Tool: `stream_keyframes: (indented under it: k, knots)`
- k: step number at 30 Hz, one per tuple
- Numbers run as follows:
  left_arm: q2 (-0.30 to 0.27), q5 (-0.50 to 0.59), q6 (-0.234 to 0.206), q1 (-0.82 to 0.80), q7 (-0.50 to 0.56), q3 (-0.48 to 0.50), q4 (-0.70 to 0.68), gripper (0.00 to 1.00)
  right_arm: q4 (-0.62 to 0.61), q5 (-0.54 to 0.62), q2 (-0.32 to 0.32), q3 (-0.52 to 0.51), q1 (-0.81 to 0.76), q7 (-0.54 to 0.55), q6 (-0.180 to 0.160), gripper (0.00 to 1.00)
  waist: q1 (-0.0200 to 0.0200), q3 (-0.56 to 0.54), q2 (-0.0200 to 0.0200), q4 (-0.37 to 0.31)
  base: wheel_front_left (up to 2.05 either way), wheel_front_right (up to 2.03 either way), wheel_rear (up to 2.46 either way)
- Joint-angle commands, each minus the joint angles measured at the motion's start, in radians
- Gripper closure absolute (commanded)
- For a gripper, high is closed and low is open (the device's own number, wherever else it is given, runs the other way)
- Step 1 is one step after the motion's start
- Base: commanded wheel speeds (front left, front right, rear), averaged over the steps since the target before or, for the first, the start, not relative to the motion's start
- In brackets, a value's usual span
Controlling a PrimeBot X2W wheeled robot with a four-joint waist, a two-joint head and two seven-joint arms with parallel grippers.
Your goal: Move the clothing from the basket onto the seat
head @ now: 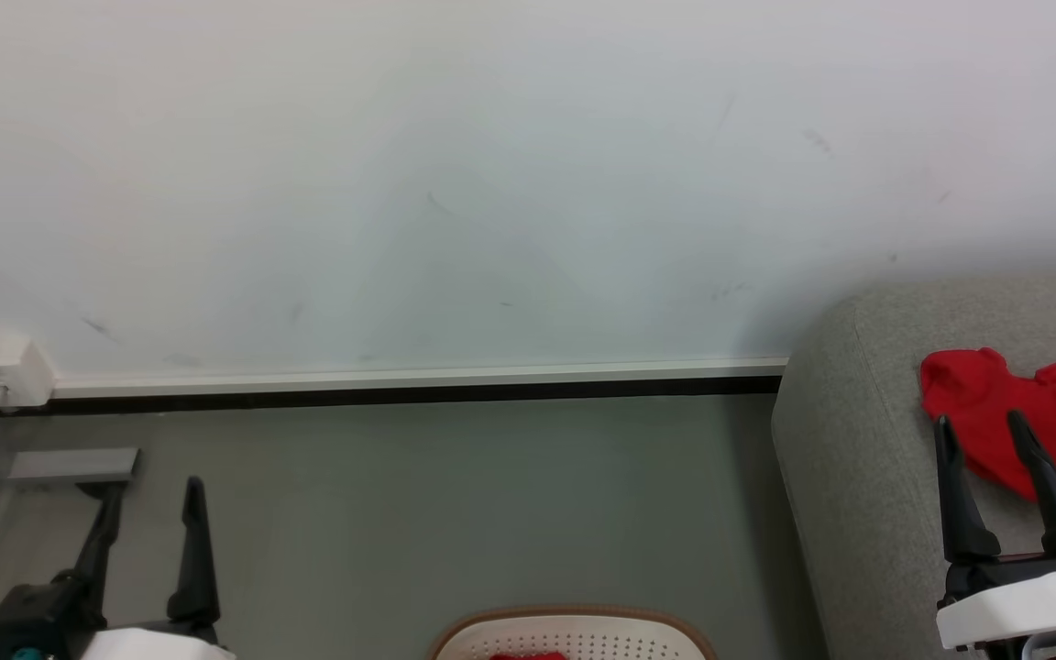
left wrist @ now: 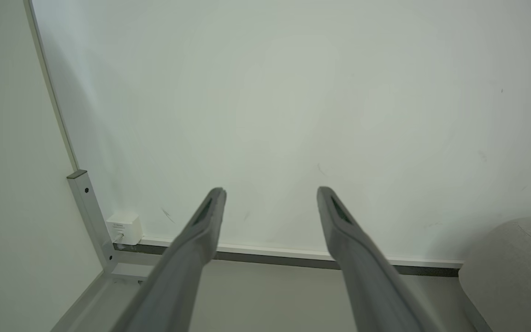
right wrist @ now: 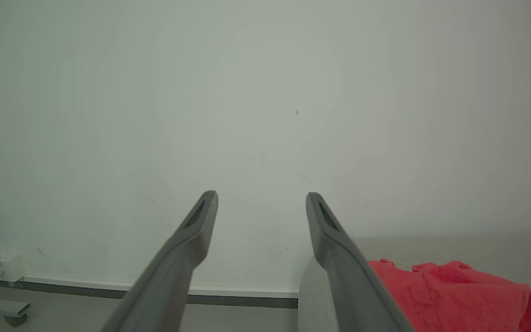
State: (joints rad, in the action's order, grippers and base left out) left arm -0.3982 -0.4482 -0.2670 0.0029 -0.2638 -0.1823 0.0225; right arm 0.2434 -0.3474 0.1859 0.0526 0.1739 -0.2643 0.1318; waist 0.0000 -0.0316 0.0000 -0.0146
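1. A pale, lightly scuffed white wall (head: 491, 183) fills the background; a white skirting strip (head: 400, 374) with a dark line under it runs along its foot; a smooth grey-green floor (head: 445, 513) spreads below.
2. A small white plastic wall box (head: 1, 368) sits at the wall's foot on the far left; a grey metal bar (head: 70, 464) lies low just beside it.
3. The large light grey fabric-upholstered sofa (head: 844, 440), with a rounded corner, stands against the wall at the right.
4. A plain bright red soft garment (head: 1032, 412) lies crumpled on the sofa's seat, near that rounded corner.
5. The rounded cream-white perforated plastic basket (head: 583, 637) with a brown rim stands on the floor at the bottom middle of the head view, apart from the sofa; a sliver of red fabric (head: 528, 655) shows inside it, too little to tell its pattern.
6. The left gripper (head: 154, 490) hangs over bare floor at the lower left, to the left of the basket; its two dark fingers stand wide apart with nothing between them; the left wrist view shows them aimed at the wall.
7. The right gripper (head: 978, 420) hangs over the sofa; its jaws are spread wide and hold nothing; in the head view its fingertips overlap the red garment's near edge, and whether they touch it cannot be told; in the right wrist view the garment lies low, to the right of the fingers.
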Motion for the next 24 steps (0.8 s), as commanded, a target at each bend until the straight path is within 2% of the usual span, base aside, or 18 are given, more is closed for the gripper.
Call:
stream_keyframes:
  k: [1, 13, 24]
  knots:
    - [0.007, 0.015, 0.006, 0.017, 0.0, 0.01, 0.003, 0.0, 0.001, 0.007, 0.003, -0.004, -0.018, 0.0, -0.002, 0.0, 0.0, 0.002, 0.0, 0.002, 0.0, 0.0, 0.0]
    - [0.106, 0.102, 0.09, 0.031, -0.001, 0.075, 0.026, 0.0, -0.001, 0.007, 0.007, 0.02, 0.005, 0.0, -0.002, 0.0, 0.0, 0.015, 0.0, -0.009, 0.0, 0.0, 0.0]
    - [0.157, 0.151, 0.146, 0.015, -0.001, 0.122, 0.046, 0.0, -0.011, 0.002, 0.018, 0.027, 0.018, 0.0, -0.002, 0.0, 0.0, 0.028, 0.0, -0.021, 0.0, 0.0, 0.0]
